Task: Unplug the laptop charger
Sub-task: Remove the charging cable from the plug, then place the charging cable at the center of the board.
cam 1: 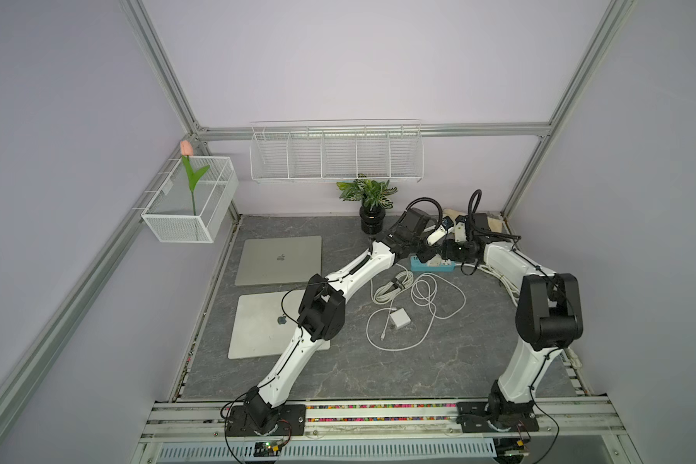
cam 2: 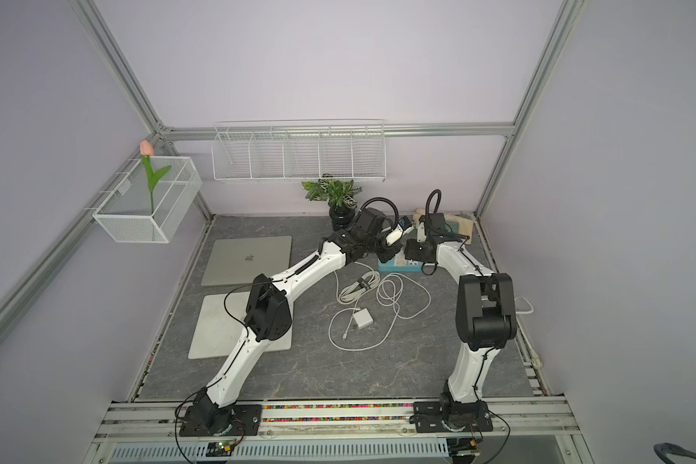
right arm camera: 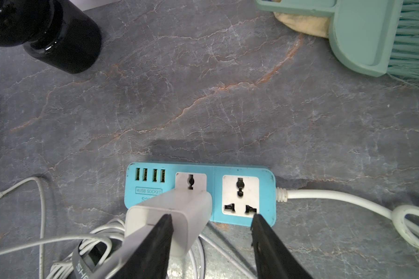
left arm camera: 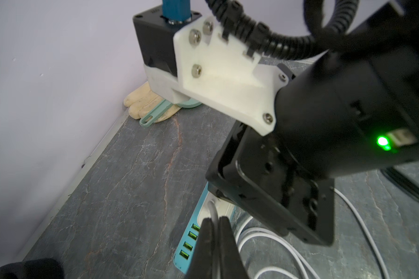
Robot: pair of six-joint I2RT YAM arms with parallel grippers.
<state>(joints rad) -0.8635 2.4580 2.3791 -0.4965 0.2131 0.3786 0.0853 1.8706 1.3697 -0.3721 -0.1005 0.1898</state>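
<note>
laptop charger [right arm camera: 177,217] sits in the blue power strip [right arm camera: 266,193] at the back of the bench [cam 1: 418,373], in the socket [right arm camera: 190,180] of two nearest four usb ports [right arm camera: 150,174] marked "4usb socket". from the left: two apple-logo laptops [cam 1: 266,249], one black plant pot [right arm camera: 65,43], the left tool [left arm camera: 214,219] clenched over the strip, the right tool [right arm camera: 211,216] released, fingers [right arm camera: 155,248] astride the charger's edge, coiled white cables [cam 1: 390,287] in front, then one glove [left arm camera: 143,101] and brush [right arm camera: 363,36].

White-shelled arms [cam 1: 292,357] have black joints [cam 1: 322,313], ribbed black cable [left arm camera: 276,47], screwed white bracket [left arm camera: 218,79], black right claw [right arm camera: 211,215].
</note>
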